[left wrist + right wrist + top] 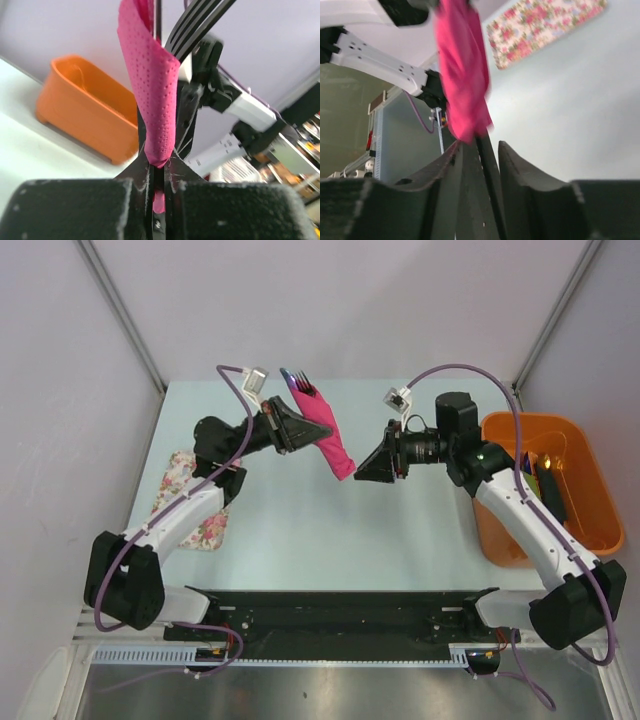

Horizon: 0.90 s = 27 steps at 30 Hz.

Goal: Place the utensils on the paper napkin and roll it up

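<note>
Closest to us in the left wrist view, the left gripper is closed tight on the paper napkin. The fingers pinch the middle of the roll, and a sliver of pink shows in the slit below them. From the overhead camera we see the roll held up off the table, slanting between the two arms. Its upper end sticks out past the left gripper and its lower end reaches down toward the right gripper.

In the right wrist view the right gripper's fingers stand partly apart with a clear gap, and nothing is clamped between them. The napkin's lower tip hangs right at the tip of one finger; we cannot tell whether it touches. A dark strip runs along the gap, and we cannot tell what it is.

The napkin is magenta-pink, dimpled with small dots, and wound into a loose tube that widens away from the left gripper's grip. The utensils are wrapped inside it. Dark fork tines stick out of the open end, and from above a bluish-purple tip shows beside them.

Farther off, the floral mat lies flat on the table under the left arm. The orange tub sits beside the right arm.
</note>
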### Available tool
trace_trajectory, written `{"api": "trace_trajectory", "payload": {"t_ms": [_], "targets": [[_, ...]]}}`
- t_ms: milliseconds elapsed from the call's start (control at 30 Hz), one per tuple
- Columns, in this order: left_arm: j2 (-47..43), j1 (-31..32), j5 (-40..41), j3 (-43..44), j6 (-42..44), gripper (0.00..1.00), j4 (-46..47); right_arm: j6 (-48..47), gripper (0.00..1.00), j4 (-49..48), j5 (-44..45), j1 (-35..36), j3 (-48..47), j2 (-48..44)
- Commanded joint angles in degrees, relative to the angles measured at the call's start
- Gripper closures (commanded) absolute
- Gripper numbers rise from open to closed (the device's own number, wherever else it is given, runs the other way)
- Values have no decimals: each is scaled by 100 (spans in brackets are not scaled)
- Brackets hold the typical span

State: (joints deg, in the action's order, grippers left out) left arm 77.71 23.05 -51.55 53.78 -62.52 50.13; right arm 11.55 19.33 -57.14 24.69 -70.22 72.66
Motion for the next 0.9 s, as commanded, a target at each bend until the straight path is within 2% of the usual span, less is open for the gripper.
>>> {"api": "trace_trajectory", "payload": {"t_ms": [0, 67, 167, 300, 400, 667, 867], "targets": [[-195, -257, 374, 406, -41, 100, 621, -591, 59, 984, 247, -271, -483, -121], [-204, -248, 313, 353, -15, 100, 630, -934, 54, 1273, 397, -272, -755, -112], [-221, -213, 233, 300, 12, 100, 709, -971, 46, 1301, 511, -245, -1108, -77], [-213, -134, 172, 291, 38, 100, 805, -883, 47, 1108, 617, -52, -1345, -15], [-230, -64, 128, 300, 100, 100, 858, -1137, 58, 1195, 836, 202, -1495, 64], [-301, 51, 128, 291, 179, 100, 805, -1138, 69, 1310, 793, 256, -1530, 204], [-292, 59, 207, 317, 179, 100, 753, -1102, 87, 1310, 538, 256, -1425, 169]]}}
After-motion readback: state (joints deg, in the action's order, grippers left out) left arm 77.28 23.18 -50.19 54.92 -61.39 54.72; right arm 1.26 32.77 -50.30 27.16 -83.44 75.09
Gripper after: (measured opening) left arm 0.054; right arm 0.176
